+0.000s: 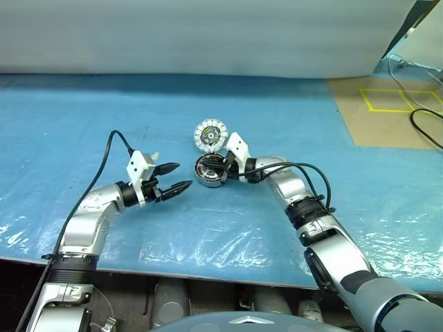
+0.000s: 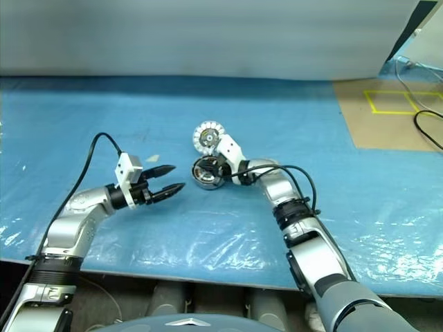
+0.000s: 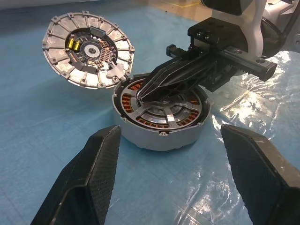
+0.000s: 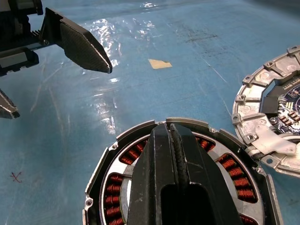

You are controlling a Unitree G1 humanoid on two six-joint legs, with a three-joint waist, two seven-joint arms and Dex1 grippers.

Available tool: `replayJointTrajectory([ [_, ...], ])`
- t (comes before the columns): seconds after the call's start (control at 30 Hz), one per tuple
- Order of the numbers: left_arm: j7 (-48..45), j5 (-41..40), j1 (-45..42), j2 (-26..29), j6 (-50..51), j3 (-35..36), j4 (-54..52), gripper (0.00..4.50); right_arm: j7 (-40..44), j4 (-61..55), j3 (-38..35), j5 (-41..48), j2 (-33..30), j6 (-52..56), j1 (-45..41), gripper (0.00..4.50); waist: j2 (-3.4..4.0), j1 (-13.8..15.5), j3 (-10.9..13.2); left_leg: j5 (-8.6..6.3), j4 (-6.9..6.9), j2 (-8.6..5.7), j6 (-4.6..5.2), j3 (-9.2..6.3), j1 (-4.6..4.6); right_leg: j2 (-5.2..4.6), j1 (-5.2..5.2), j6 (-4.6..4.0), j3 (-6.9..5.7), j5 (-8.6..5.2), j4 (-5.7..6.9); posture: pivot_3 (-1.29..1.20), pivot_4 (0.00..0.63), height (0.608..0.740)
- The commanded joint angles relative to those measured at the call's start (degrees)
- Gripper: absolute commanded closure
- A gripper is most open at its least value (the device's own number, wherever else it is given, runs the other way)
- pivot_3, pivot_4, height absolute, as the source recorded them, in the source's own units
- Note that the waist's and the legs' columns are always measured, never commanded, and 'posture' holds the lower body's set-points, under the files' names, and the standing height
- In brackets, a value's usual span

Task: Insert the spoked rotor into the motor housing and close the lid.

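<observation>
No brand or readable label on any part; the only mark is a small red "x" scrawled on the blue sheet (image 4: 15,176) covering the tabletop, plus a scrap of tan tape (image 4: 160,63) stuck farther out. Motor housing (image 3: 161,123) sits flat on the sheet near the middle, between the two arms: round shallow grey metal cup w/ a ring of copper-brown windings inside the wall & small notched lugs round the rim. The spoked rotor (image 3: 164,112) lies inside it, silver-grey w/ broad flat spokes & a shiny inner band, windings showing thru the gaps; can't tell if it's fully seated. Lid (image 3: 87,49) is off the cup, tilted up at the housing's far edge w/ its inner face showing: pale grey toothed rim w/ screw bosses, dark centre carrying a circuit board w/ two yellow parts & a round middle; a small pale tab joins it to the housing rim, touching there. Right pincer (image 3: 154,89) is closed, both black fingers pressed together w/ nothing between them, tips down on the rotor in the housing, reaching in from the robot's right. Left pincer (image 1: 176,177) is open wide & empty, fingers level & aimed at the housing from the robot's left, near it but not touching.
</observation>
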Motion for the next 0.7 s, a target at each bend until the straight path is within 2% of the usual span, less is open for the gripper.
replayJointTrajectory([
  [0.03, 0.6, 0.1, -1.7, -0.2, -1.9, 0.3, 0.7, 0.92, -0.3, 0.8, 0.8, -1.3, 0.3, 2.4, 2.3, 4.50, 0.00, 0.0, 0.0, 0.00, 0.00, 0.01, 0.01, 0.00, 0.07, 0.00, 0.05, -0.01, 0.00, 0.00, 0.00, 0.00, 0.150, 0.740],
  [0.17, 4.3, 1.6, -5.7, -1.5, -5.7, 1.7, 7.3, 0.92, 1.2, -2.8, -0.5, 0.3, 0.1, 5.6, 3.5, 4.50, 0.01, 0.0, 0.0, 0.00, 0.01, 0.01, 0.02, 0.00, 0.21, 0.00, 0.17, -0.04, 0.02, 0.02, 0.00, 0.00, 0.150, 0.740],
  [0.4, 1.9, 0.1, -8.9, -0.6, -5.4, 1.9, 10.8, 0.92, 1.8, -9.1, -1.9, 1.9, -0.9, 9.0, 5.2, 4.50, 0.00, 0.1, 0.0, 0.00, -0.07, -0.02, 0.01, -0.01, 0.02, 0.00, 0.05, -0.04, 0.02, 0.03, -0.05, 0.00, 0.150, 0.740],
  [0.53, 0.7, 0.0, -9.8, -0.4, -5.5, 1.8, 11.6, 0.92, 2.9, -16.7, -5.2, 6.9, -1.4, 14.8, 3.6, 4.50, 0.00, 0.2, 0.0, 0.01, -0.09, -0.01, 0.03, -0.01, -0.18, 0.00, -0.12, -0.04, -0.01, 0.03, -0.04, 0.00, 0.150, 0.740],
  [0.7, 0.0, 1.5, -13.3, -0.4, -7.7, 1.8, 17.8, 0.92, 5.0, -23.2, -7.1, 10.5, -4.2, 20.0, 1.5, 4.50, 0.00, 0.2, 0.0, 0.01, -0.07, 0.00, 0.03, -0.01, -0.19, 0.01, -0.17, -0.04, -0.01, 0.03, -0.02, 0.00, 0.150, 0.740],
])
